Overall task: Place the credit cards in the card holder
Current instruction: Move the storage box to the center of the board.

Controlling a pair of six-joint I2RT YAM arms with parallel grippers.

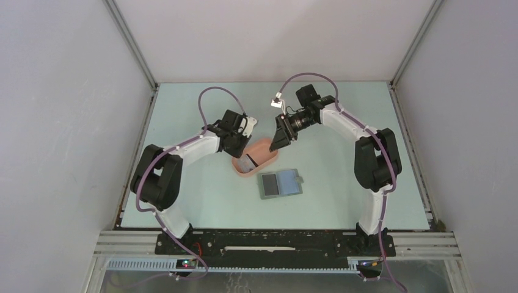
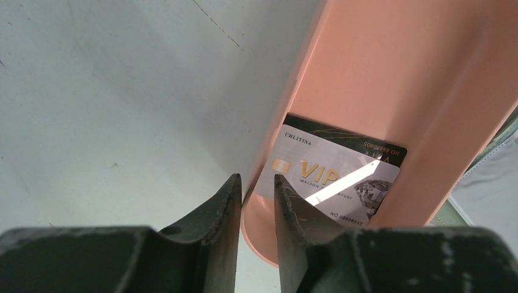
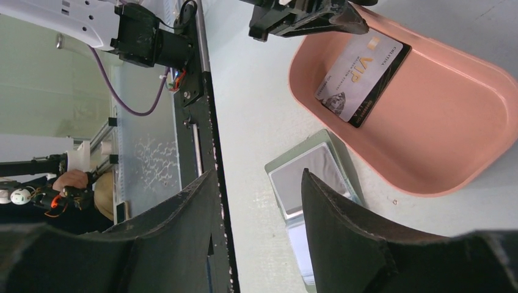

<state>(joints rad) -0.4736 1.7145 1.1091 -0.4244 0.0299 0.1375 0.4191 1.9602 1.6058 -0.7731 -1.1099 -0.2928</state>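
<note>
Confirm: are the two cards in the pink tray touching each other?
Touching. Left wrist view: silver VIP card lies flat on the dark card, overlapping it.

Pink tray (image 2: 366, 61), silver card (image 2: 330, 177) with gold lettering, black card (image 2: 342, 135), grey-green card holder (image 1: 280, 184).

Robot lab: 2 arms (image 1: 195, 146) in alu-framed white booth (image 1: 131, 43).

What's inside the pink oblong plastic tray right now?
Pink oblong tray holds a silver-white VIP card lying on a dark card, only its edge showing. Anything beneath is hidden.
</note>
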